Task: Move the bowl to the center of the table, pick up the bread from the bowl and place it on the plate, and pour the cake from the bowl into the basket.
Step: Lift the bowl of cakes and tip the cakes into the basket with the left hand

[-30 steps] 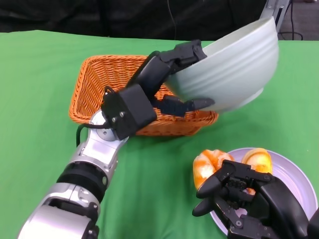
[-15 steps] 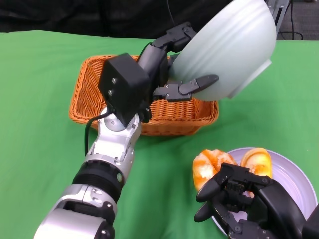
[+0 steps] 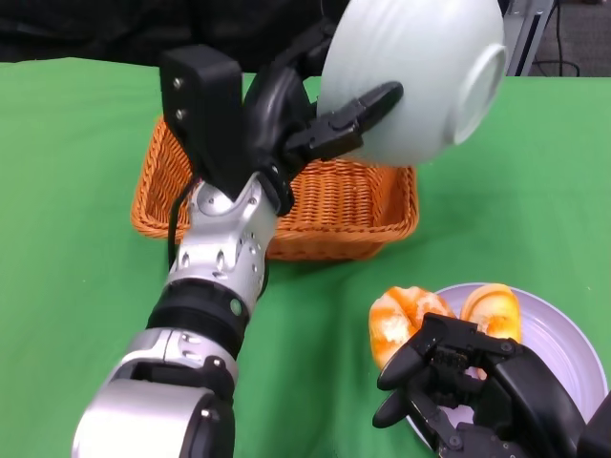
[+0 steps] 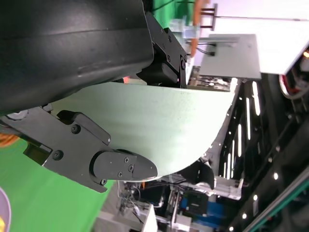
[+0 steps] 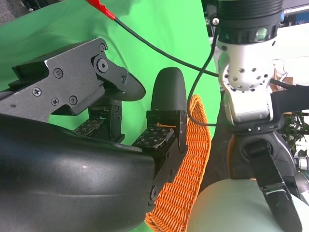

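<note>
Right hand sits lowest, fingers loosely spread with nothing in them, resting over the plate edge beside the bread. Further back, the left hand grips the bowl, tipped right over above the basket.

No legible text or labels, seemingly.
</note>
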You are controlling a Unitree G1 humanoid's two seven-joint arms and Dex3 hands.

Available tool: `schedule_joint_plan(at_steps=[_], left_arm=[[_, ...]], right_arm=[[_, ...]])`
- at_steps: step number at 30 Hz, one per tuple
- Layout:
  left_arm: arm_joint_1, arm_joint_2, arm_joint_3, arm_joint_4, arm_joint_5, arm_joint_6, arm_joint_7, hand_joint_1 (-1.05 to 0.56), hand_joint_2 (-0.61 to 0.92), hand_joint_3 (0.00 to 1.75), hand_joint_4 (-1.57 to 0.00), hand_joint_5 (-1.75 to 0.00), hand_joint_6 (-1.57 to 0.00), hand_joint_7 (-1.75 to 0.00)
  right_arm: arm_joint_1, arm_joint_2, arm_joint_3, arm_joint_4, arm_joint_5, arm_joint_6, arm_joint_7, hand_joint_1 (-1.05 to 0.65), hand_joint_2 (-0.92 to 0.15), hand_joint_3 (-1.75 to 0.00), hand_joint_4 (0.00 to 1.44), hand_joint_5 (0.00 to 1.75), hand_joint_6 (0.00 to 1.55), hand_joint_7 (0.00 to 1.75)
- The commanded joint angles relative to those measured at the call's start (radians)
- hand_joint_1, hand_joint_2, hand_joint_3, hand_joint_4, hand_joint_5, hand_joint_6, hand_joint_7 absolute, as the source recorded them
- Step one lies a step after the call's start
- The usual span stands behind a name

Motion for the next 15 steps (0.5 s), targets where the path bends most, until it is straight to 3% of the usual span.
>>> schedule_joint_plan(at_steps=[1, 8, 15], left_arm=[[-0.048, 0.003, 0.030, -0.011, -0.041, 0.055, 0.000, -0.18, 0.85, 0.62, -0.71, -1.75, -0.57, -1.69], [-0.067, -0.001, 0.096, -0.032, -0.126, 0.207, 0.011, -0.11, 0.70, 0.92, -0.76, -1.75, -0.64, -1.68], [-0.091, -0.021, 0.201, -0.075, -0.264, 0.418, 0.108, -0.13, 0.83, 0.79, -0.75, -1.75, -0.68, -1.59]], right_arm=[[0.007, -0.012, 0.000, -0.002, -0.001, -0.005, 0.000, -0.08, -0.67, -0.93, 0.77, 1.13, 0.64, 1.29], [0.008, -0.013, 0.000, -0.003, -0.007, -0.010, -0.001, -0.09, -0.64, -0.99, 0.76, 1.16, 0.64, 1.31], [0.013, -0.009, 0.001, -0.011, -0.002, 0.001, -0.005, -0.08, -0.66, -0.97, 0.75, 1.16, 0.64, 1.32]])
